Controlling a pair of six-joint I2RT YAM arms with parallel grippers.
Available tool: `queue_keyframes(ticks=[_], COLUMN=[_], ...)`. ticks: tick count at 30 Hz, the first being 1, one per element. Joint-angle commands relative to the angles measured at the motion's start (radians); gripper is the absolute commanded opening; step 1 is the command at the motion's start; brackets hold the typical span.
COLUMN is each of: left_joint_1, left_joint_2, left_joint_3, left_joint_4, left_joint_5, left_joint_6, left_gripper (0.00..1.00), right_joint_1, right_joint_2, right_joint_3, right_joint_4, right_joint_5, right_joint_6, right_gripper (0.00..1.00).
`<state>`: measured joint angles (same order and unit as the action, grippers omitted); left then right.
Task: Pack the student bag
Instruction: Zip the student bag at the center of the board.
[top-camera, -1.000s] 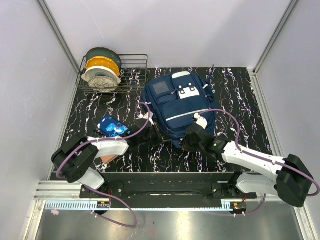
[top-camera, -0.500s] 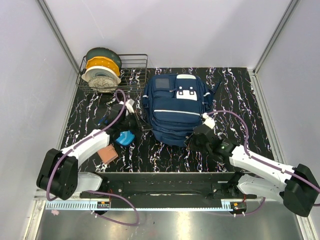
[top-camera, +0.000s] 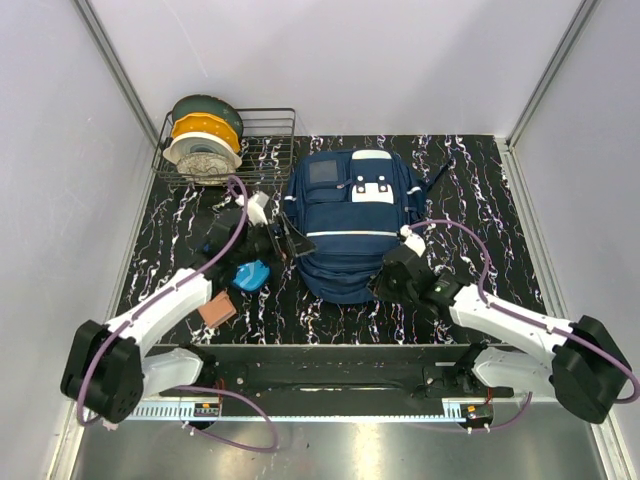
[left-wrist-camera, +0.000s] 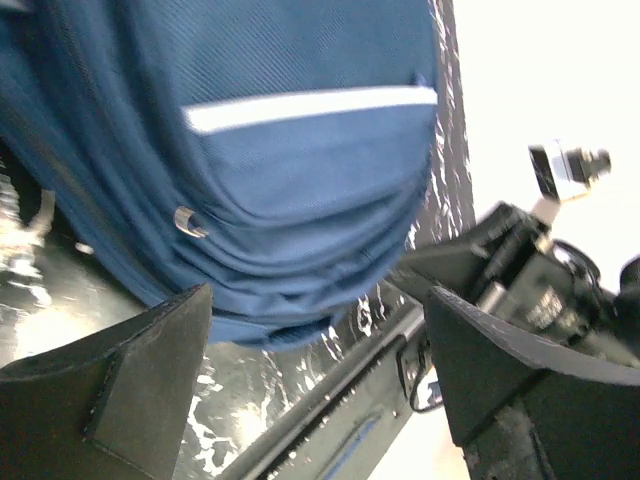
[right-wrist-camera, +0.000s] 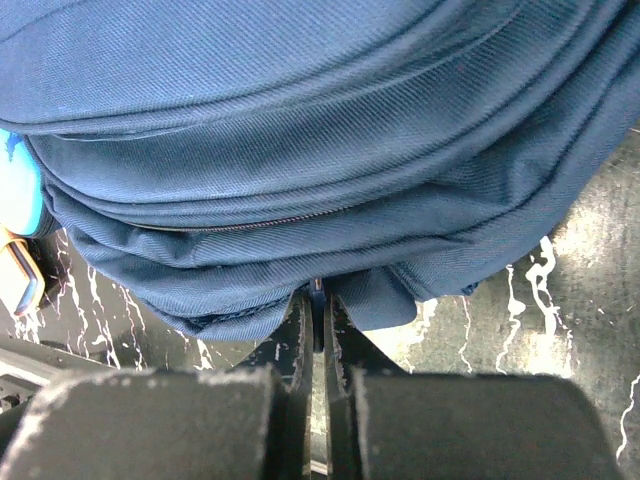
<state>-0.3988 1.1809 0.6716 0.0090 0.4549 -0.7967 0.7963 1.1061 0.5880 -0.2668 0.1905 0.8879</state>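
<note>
Navy fabric at bag's near edge is being pinched by R gripper, fingers pressed almost together. L gripper is hovering at bag's left side, fingers spread wide, gripping nothing. Bag is lying pockets up, mid table.

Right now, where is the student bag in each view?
Top external: student bag at the centre of the table.
Left wrist: fills the upper left.
Right wrist: fills the upper two thirds.
Shared landmark: the black marbled table, visible beneath the bag's edge.
</note>
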Motion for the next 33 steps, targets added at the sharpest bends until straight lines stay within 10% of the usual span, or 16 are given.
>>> queue_keyframes(ticks=[1, 11, 22, 25, 26, 29, 33], left_joint_1=[-0.147, -0.364, -0.365, -0.35, -0.347, -0.327, -0.27], left_joint_2=[-0.105, -0.245, 0.163, 0.221, 0.223, 0.185, 0.039], left_joint_3=[-0.044, -0.28, -0.133, -0.116, -0.121, -0.165, -0.227], left_joint_4=[-0.006, 0.043, 0.385, 0.428, 0.431, 0.427, 0.34], left_joint_5=[-0.157, -0.42, -0.452, -0.461, -0.461, -0.461, -0.438], left_joint_6=[-0.097, -0.449, -0.475, -0.466, -0.466, -0.434, -0.369], left_gripper=[0.92, 0.93, 0.92, 0.67, 0.41, 0.07, 0.0], right_joint_1=[-0.005, -0.006, -0.003, -0.003, -0.003, -0.003, -0.006], right_joint_2=[0.035, 0.066, 0.014, 0.008, 0.006, -0.002, -0.026], right_joint_3=[0.067, 0.095, 0.073, 0.076, 0.079, 0.088, 0.061], right_joint_4=[0.083, 0.113, 0.112, 0.101, 0.094, 0.049, -0.018], right_joint_5=[-0.031, -0.049, -0.085, -0.088, -0.085, -0.046, 0.033], right_joint_6=[-0.027, -0.026, -0.036, -0.053, -0.061, -0.096, -0.11], right_gripper=[0.0, 0.0, 0.0, 0.0, 0.0, 0.0, 0.0])
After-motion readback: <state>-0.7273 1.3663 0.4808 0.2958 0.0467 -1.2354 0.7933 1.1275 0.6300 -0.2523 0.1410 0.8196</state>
